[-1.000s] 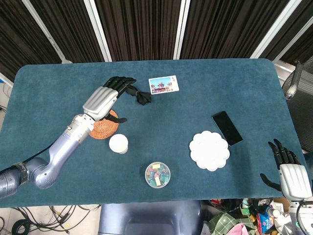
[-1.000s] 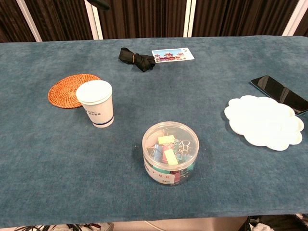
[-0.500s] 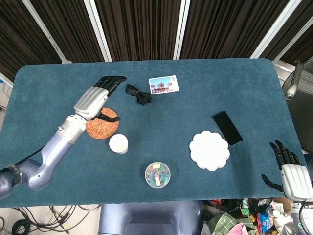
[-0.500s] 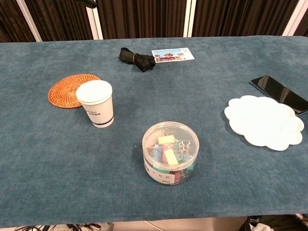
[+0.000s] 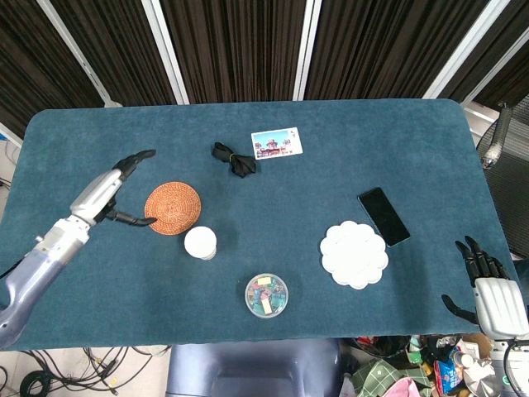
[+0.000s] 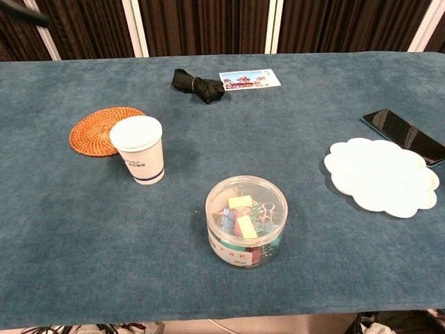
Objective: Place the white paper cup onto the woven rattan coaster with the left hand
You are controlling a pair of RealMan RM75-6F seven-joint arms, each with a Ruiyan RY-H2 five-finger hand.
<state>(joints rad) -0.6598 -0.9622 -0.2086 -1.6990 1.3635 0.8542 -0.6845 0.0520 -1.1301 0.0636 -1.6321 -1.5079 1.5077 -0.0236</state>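
Swinging away from above the woven rattan coaster [image 5: 173, 208] toward 9 o'clock over the last second, the left hand [image 5: 106, 192] hung released, fingers apart, holding nothing, so the grasp hadn't begun. The white paper cup [image 5: 200, 243] stood upright, long axis vertical, mouth up, at the coaster's 5 o'clock edge, on the cloth. Right hand [image 5: 488, 289] idle, open.

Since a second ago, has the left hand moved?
Yes. The left hand has swung left, from over the woven rattan coaster to beside its left edge, fingers apart, holding nothing.
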